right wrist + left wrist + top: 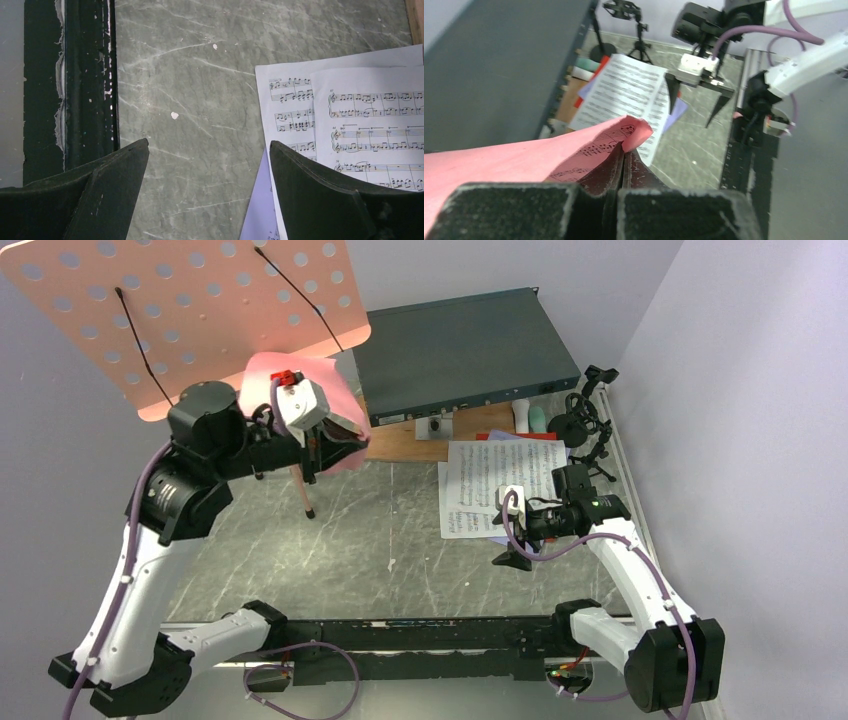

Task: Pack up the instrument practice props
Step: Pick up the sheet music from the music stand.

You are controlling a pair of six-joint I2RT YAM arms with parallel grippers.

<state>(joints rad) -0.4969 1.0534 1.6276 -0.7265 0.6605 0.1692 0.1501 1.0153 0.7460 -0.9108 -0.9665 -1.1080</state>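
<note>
Top external view: the grey marbled table (pixel 380 540) fills the floor of a walled corner, with a black rail (pixel 420 630) along its near edge between the two arm bases. The salmon-pink perforated music stand (pixel 200 310) is the largest prop. Its tilted desk rises at the far left, and a thin leg with a dark tip reaches down to the table just right of the left arm. A dark grey rack-mount box (pixel 460 345) lies flat at the far middle, its near edge resting on a wooden board (pixel 440 435).

The left gripper (pixel 624 155) is raised in front of the stand, its jaws pressed together on the corner of a pink page (pixel 524 160) printed with music. The page curls over the fingertips.

Right of centre, the white sheet-music pages (pixel 500 480) lie overlapped on the table, a lavender page (pixel 257 210) and a red one (pixel 596 70) peeking out beneath them. The right gripper (pixel 209 145) hovers low at the near-left corner of this pile, jaws wide apart and holding nothing, one finger over the edge of the pages and the other over bare table.

The small black mic stand (pixel 585 425) stands in the far right corner beside the wall. The white and mint tubes (pixel 530 417) lie between it and the board.

The only print visible is staves of notes, and any words are too small to read.
</note>
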